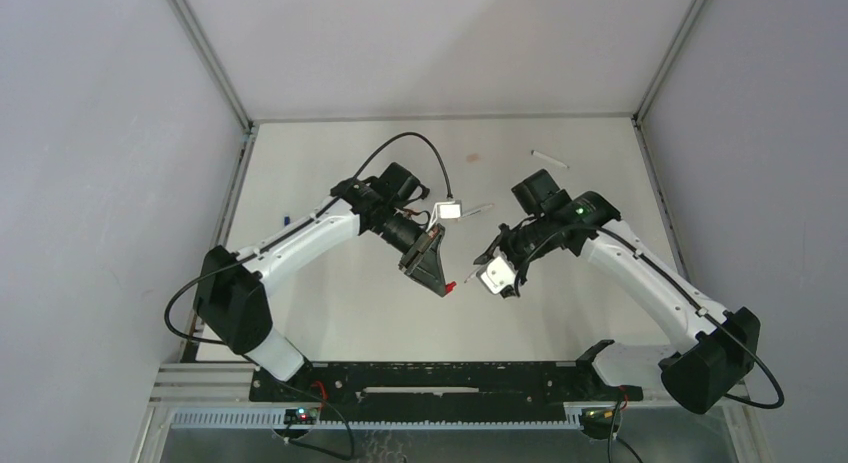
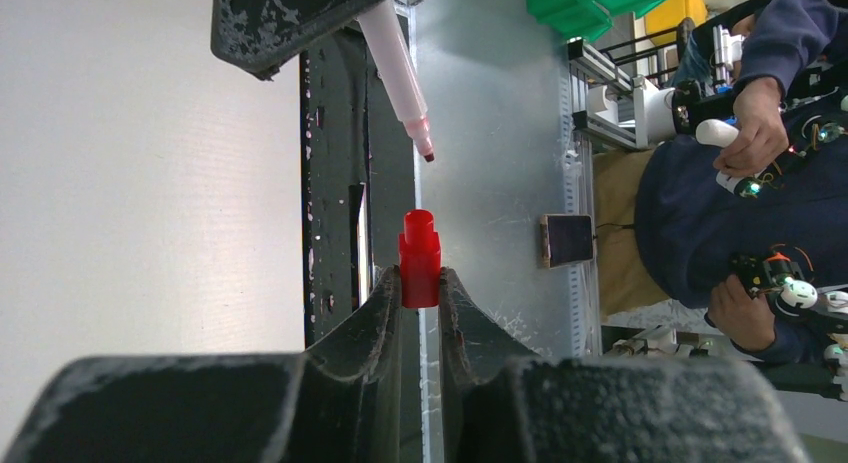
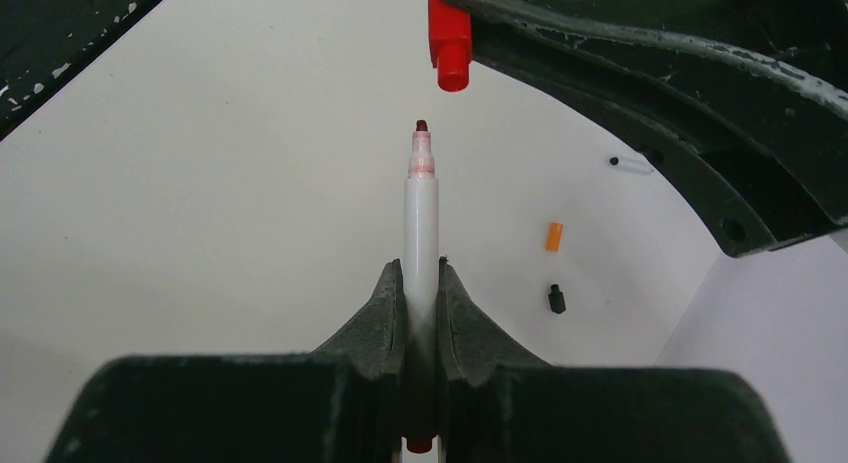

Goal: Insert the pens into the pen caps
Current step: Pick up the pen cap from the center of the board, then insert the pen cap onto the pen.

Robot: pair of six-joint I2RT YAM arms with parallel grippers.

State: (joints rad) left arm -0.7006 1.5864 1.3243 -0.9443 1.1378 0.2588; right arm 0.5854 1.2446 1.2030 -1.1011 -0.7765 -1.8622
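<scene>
My left gripper (image 2: pixel 420 283) is shut on a red pen cap (image 2: pixel 420 258), whose free end sticks out past the fingertips. My right gripper (image 3: pixel 421 273) is shut on a white-barrelled pen (image 3: pixel 421 223) with a dark red tip. The two meet above the middle of the table (image 1: pixel 330 313), where the cap (image 1: pixel 451 285) shows red. In the right wrist view the cap (image 3: pixel 450 43) hangs just beyond the pen tip, a small gap away and slightly to the right. In the left wrist view the pen (image 2: pixel 398 68) slants in from above, its tip short of the cap.
An orange cap (image 3: pixel 553 236), a black cap (image 3: pixel 556 299) and a small white pen (image 3: pixel 632 165) lie on the table. In the top view one pen (image 1: pixel 549 159) lies at the back right and another (image 1: pixel 478 210) between the arms. Walls enclose three sides.
</scene>
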